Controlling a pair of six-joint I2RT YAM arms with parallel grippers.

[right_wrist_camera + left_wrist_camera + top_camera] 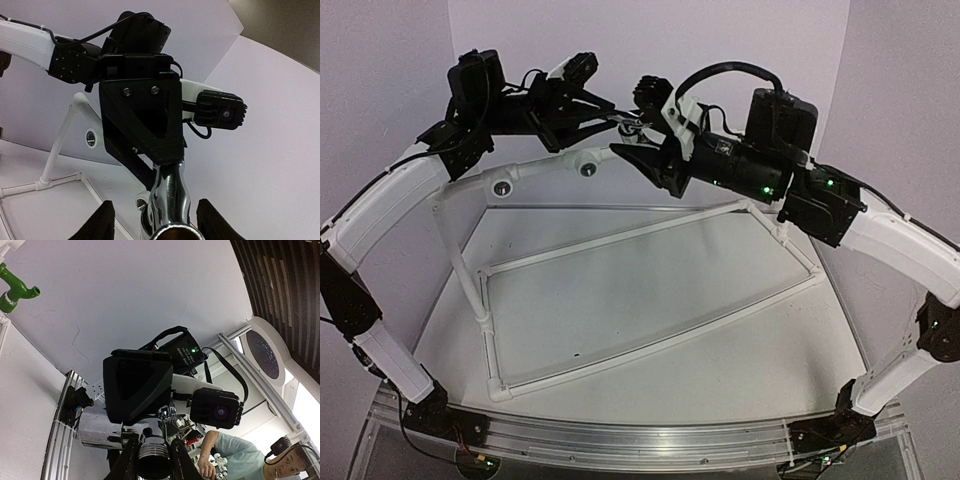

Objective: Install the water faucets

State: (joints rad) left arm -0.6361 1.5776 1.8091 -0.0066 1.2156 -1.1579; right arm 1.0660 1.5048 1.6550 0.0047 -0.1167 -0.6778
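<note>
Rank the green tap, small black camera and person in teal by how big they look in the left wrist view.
1. person in teal, partly cut off
2. small black camera
3. green tap
Distance shrinks the person.

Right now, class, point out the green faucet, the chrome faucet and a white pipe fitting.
Green faucet (18, 288): left wrist view, on its body.
Chrome faucet (169, 200): right wrist view, on its barrel.
White pipe fitting (502, 187): top external view, on its opening.
</note>
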